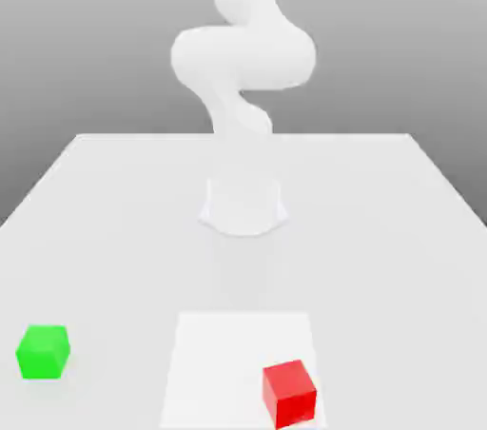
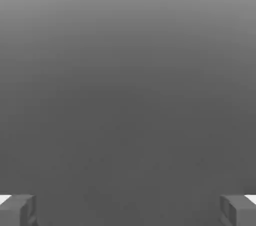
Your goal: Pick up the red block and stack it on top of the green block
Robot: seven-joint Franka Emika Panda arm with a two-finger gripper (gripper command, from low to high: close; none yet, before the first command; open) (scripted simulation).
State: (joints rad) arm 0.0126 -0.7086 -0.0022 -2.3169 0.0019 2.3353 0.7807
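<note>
Red block: the red block [image 1: 289,392] sits on the counter [image 1: 399,228] at the near edge, toward the exterior view's right, on a paler square patch [image 1: 219,361] of the surface. Nothing touches it.

Green block: the green block [image 1: 43,352] rests on the counter near the front, far over on the exterior view's left, well apart from the red one. Its top is bare.

My arm: my arm [image 1: 243,57] rises from its base [image 1: 243,207] at the middle of the counter, behind both blocks and high above them.

My pincer: in the hand view my pincer [image 2: 128,209] stands wide open, its 2 fingertips [image 2: 17,210] far apart at the 2 sides, with plain grey between them. I have hold of nothing.

Done so far: as I judge it, 0 of the steps. The red block is not lifted and not stacked.

Left to do: all of it. I must bring my pincer down over the red block, close on it, lift it, carry it across to the exterior view's left, and set it squarely on the green block.

Likely snag: the 2 blocks lie well apart, so the carry is long, and a crooked hold could spoil the stacking.
</note>
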